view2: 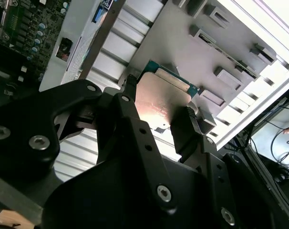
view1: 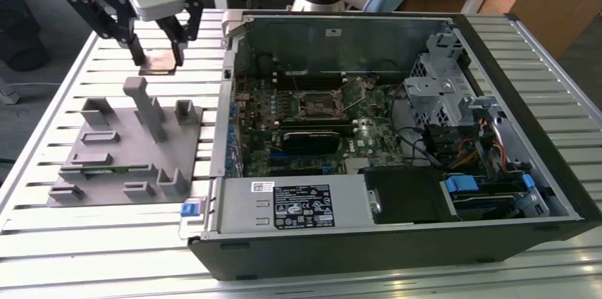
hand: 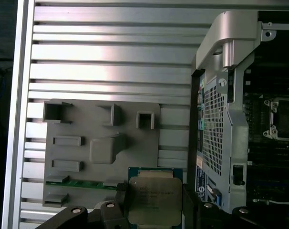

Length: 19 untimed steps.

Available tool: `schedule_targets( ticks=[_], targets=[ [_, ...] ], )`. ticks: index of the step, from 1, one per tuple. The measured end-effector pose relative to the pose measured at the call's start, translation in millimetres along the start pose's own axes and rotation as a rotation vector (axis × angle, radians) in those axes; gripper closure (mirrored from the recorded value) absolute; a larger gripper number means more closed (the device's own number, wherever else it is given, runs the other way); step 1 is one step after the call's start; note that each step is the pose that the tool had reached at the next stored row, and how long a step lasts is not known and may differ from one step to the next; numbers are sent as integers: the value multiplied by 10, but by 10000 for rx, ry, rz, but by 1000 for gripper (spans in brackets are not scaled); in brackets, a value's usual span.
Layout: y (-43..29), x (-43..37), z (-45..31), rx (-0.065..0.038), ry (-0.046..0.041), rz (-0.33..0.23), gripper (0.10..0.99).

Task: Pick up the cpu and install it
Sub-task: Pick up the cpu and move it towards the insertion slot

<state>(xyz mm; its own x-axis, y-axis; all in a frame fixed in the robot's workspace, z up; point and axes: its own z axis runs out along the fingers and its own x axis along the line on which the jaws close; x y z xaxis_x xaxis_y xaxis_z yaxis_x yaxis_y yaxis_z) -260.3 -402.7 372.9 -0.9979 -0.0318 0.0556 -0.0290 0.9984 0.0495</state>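
cpu (hand: 153, 199): lifted clear, hanging over the slatted table (view1: 56, 101) just past the grey fixture plate's (view1: 113, 172) far edge in the exterior view, beside the open computer case's (view1: 395, 242) side wall.
gripper (view2: 159, 121): fingers (view2: 187, 129) pinch the chip by two opposite edges, metal top showing.
handling: probably light, thin and rigid (the smooth lid looks slippery, and the underside is likely delicate).
hold: edges only, kept level.
socket (view1: 320, 105): on the board, well apart from the chip.

The flat square cpu (hand: 154, 200), silvery top, green edge, sits level in the gripper (view1: 158, 59) above the grey fixture plate (hand: 139, 152).
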Motion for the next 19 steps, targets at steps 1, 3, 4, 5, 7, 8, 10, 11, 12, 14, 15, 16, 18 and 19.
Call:
schedule_targets(
  ticks=[1,3,4,5,7,8,10,11,12,14,15,16,18,19],
  targets=[
    [0,-15,-1,0,1,0,545],
    [-1,-45,-3,0,6,0,545],
    [-2,-60,-3,-1,8,0,545],
    [-2,-77,-4,0,10,0,545],
    [-3,-112,-6,-1,14,0,545],
    [-4,-128,-7,0,17,1,545],
    [-5,-161,-9,0,21,1,545],
    [-5,-177,-10,0,23,1,545],
    [-6,-193,-11,0,25,1,545],
    [-7,-224,-13,-1,29,1,545],
    [-7,-242,-14,-1,31,1,545],
    [-8,-258,-15,-1,32,1,545],
    [-8,-290,-16,-1,37,2,545],
    [-9,-304,-17,-2,39,1,545]
  ],
)
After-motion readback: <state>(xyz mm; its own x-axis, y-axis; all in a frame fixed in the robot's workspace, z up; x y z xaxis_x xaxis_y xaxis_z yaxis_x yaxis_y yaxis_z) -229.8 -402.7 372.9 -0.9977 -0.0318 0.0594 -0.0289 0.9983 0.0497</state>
